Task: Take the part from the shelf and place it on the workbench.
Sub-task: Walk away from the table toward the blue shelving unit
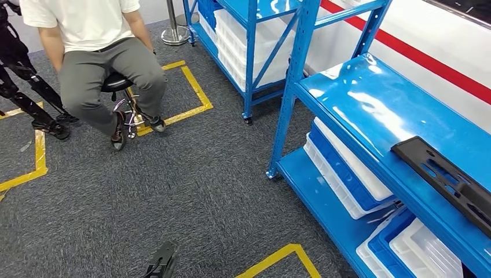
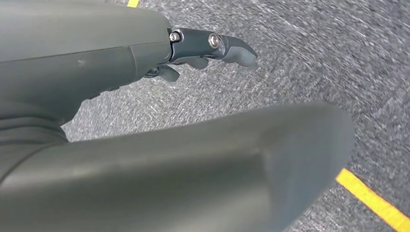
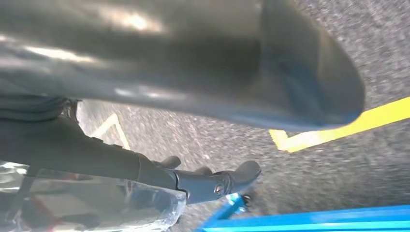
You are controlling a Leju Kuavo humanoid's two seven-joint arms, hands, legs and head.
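Grey carpet (image 1: 191,191), yellow tape (image 1: 191,87); black part (image 1: 446,179) on blue shelf (image 1: 370,110).

Left hand (image 2: 145,140) and right hand (image 3: 183,87), each hanging above the floor, fingers (image 2: 227,48) extended and apart, holding nothing.

Grey-shelled left hand (image 2: 145,96), silver-screwed dark fingers (image 2: 227,48)

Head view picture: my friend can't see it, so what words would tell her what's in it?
A long black part lies on the shiny top of a blue shelf at the right, with white and blue bins stacked on the level below. To the left, a person sits on a stool on grey carpet marked with yellow tape.
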